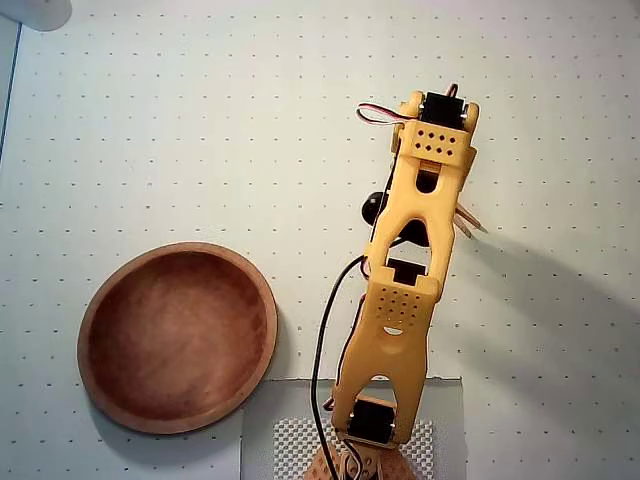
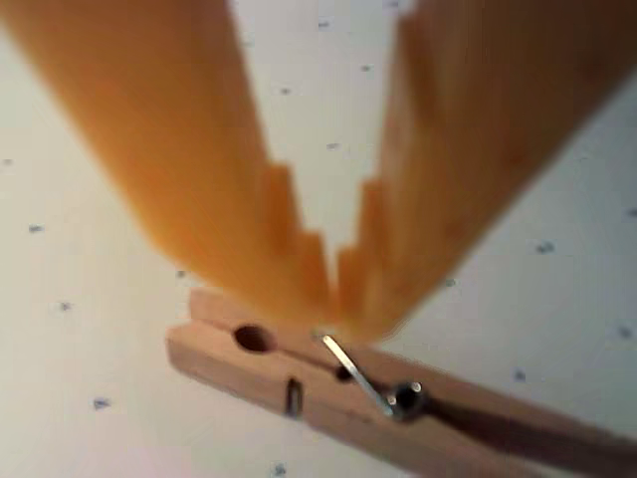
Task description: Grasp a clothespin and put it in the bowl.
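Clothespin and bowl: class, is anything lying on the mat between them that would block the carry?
Nothing visible does. The clothespin sits at the pincer tips; in the overhead view only bare dotted mat lies between there and the empty bowl.

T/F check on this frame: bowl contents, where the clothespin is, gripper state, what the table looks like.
1. The bowl is empty. True.
2. The clothespin already lies in the bowl. False: in the wrist view it lies on the dotted white table, right at the fingertips.
3. The gripper has its fingertips nearly together just above the clothespin. True; whether they pinch it cannot be told from these views.
4. In the overhead view the bowl sits to the right of the arm. False: it sits to the left of the arm, near the lower edge.
5. The clothespin's metal spring shows in the wrist view. True.
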Controlling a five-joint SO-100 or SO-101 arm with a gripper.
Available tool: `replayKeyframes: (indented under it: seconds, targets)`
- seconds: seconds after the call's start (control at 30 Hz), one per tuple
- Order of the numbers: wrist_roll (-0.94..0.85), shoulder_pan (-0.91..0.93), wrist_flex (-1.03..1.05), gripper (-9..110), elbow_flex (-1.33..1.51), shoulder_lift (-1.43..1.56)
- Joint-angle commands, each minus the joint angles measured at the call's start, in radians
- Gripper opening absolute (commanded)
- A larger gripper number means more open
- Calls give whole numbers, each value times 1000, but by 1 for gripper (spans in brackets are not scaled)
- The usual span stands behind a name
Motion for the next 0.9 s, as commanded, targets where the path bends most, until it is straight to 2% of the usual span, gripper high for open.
replayKeyframes:
  seconds: [0.0,0.57,0.87]
  targets:
    - [210,6,32,-2,-60,38]
    - [945,6,29,-3,-58,43]
    - [1215,-9,26,-3,-75,32]
